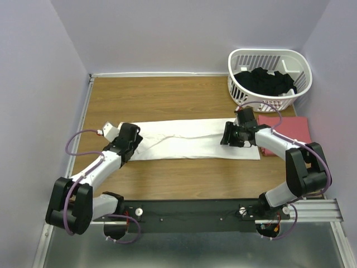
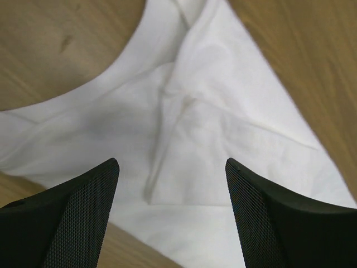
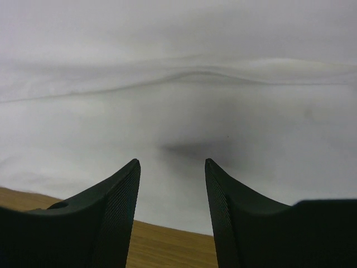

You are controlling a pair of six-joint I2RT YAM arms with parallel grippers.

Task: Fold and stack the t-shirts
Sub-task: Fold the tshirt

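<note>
ok so here's how we read it, going left to right across the table (image 1: 167, 95). The left gripper (image 1: 129, 139) sits right over the left end of the white t-shirt (image 1: 189, 139). In its wrist view the 2 fingers (image 2: 83, 212) stand wide apart with nothing between them, just rumpled white cloth and a diagonal fold below the tips. The shirt itself is the thing to watch: it lies as 1 long narrow strip, long axis running left-right across the middle of the table, each end under 1 gripper. Over at the right end, the right gripper (image 1: 234, 137) hangs low over the cloth near its front edge. Its fingers (image 3: 111, 212) stand noticeably closer together than the left pair, but we see a clear gap and no cloth pinched in it, so we'd call it partly open and empty. Just right of that end the salmon-red t-shirt (image 1: 293, 128) lies folded, touching or very nearly touching the white one, partly under the right arm (image 1: 304, 167). Our guess: the next fold brings 1 short end over toward the other along that long axis, and each gripper is nearest its own end
</note>
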